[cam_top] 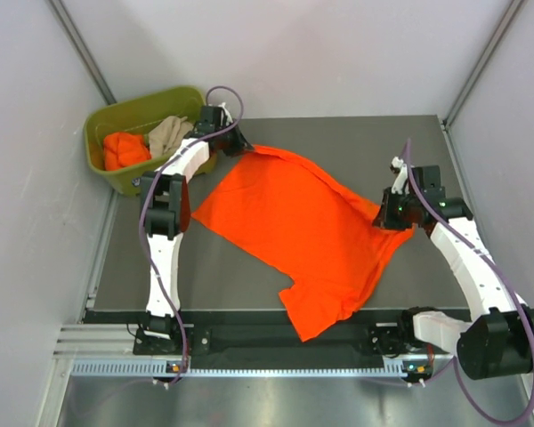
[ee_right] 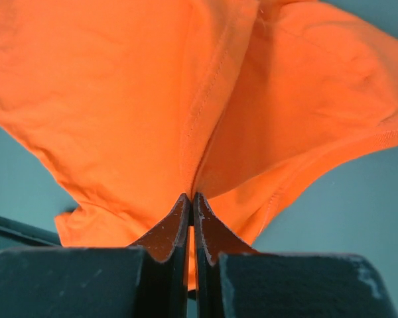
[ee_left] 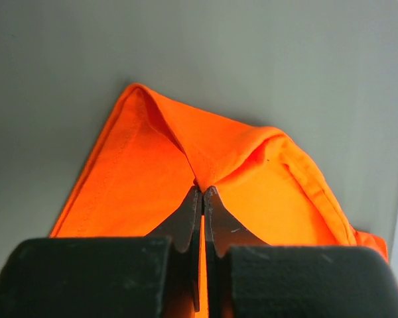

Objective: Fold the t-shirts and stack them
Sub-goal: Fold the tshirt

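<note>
A bright orange t-shirt (cam_top: 298, 227) lies spread and slanted across the grey table, one sleeve hanging near the front edge. My left gripper (cam_top: 238, 145) is shut on its far left corner, and the pinched cloth (ee_left: 205, 159) rises in a fold from the fingertips. At the shirt's right edge my right gripper (cam_top: 389, 213) is shut on the fabric (ee_right: 152, 112), which bunches up from the closed jaws. Another orange t-shirt (cam_top: 125, 149) and a beige-tan t-shirt (cam_top: 167, 133) lie crumpled in the bin.
An olive-green plastic bin (cam_top: 116, 116) stands at the table's far left corner, beside the left arm. White walls close in the table on three sides. A metal rail (cam_top: 249, 366) runs along the near edge.
</note>
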Controlling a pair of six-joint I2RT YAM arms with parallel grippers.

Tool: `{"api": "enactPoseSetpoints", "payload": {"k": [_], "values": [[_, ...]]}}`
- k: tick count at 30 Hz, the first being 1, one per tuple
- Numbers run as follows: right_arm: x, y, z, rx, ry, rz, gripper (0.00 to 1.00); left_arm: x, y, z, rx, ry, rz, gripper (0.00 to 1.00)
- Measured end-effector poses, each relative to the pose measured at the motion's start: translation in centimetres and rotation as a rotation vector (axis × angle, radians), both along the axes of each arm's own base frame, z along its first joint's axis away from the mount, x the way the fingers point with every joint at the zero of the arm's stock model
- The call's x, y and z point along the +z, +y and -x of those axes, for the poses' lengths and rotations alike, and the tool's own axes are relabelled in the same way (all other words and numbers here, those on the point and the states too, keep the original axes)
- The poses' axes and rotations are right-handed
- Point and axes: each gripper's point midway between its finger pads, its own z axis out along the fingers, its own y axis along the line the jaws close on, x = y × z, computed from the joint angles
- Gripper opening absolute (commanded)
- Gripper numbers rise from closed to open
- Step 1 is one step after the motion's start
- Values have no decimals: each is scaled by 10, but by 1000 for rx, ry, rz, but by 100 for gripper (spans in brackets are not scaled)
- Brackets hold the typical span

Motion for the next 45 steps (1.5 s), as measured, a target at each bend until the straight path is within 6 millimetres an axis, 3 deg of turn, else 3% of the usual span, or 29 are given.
{"api": "enactPoseSetpoints", "payload": {"k": [12,26,36,45], "values": [[-10,-13,35,-30,43,51,0,4,17,-4,22,-30,-56,0],[-19,2,74,39,238,-2,0,-6,25,1,-9,-26,-129,0],[-14,-4,77,-27,246,15,0,-8,28,4,-17,-21,-156,0],[-36,3,91,-27,362,-23,2,-13,36,12,-31,-3,-213,0]]}}
